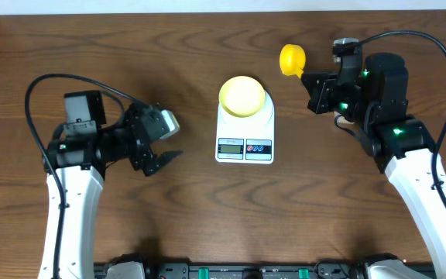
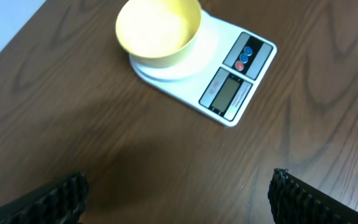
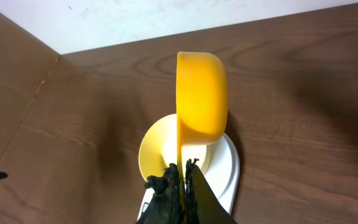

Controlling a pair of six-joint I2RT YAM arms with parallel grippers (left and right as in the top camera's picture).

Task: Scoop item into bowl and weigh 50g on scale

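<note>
- Far left: my left gripper hangs over the dark brown wooden table. Its jaws are spread wide with nothing between them.
- Left wrist view: the two black ribbed fingers sit at the bottom corners, with only bare wood between them.
- Ahead of that gripper, towards the middle, lies the flat white digital kitchen scale. Its grey display and red and blue buttons face my side, and the readout is too small for me to read.
- The small round pale-yellow bowl stands upright on the scale's platform, beyond the display as seen from the left gripper. Its inside shows plain pale yellow.
- Moving right: the yellow plastic handled scoop sticks out from the tips of my right gripper, apart from the bowl and beside its far right side.
- Right gripper: jaws pressed together on the scoop's handle.
- Right wrist view: the scoop's cup is turned on its side, rim vertical. The bowl and scale show beyond it.
</note>
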